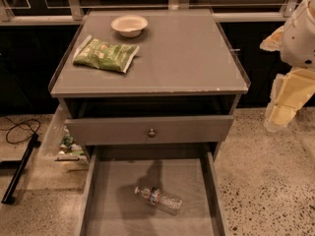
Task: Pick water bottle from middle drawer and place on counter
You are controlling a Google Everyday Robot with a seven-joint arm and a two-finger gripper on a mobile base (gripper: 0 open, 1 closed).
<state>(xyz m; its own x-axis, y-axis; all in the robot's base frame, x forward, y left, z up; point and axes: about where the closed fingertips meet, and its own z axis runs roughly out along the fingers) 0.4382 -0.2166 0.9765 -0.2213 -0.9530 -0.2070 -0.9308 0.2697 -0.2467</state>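
The water bottle [158, 199] lies on its side on the floor of the open middle drawer [110, 208], white cap pointing left, a little right of the drawer's centre. The counter [182, 58] is the flat grey cabinet top above it, with a chipped pale front edge. My gripper [281, 113] hangs at the far right of the view, pale yellow below the white arm housing [302, 31]. It is beside the cabinet's right side, above the height of the counter's front edge, well away from the bottle and holding nothing I can see.
A green bag [106, 54] and a pale bowl [129, 25] sit on the counter's back left. A shut grey drawer front with a round knob [151, 132] lies above the open drawer. A clear bin [64, 141], a black bar [19, 168] and a cable [22, 128] are on the floor at left.
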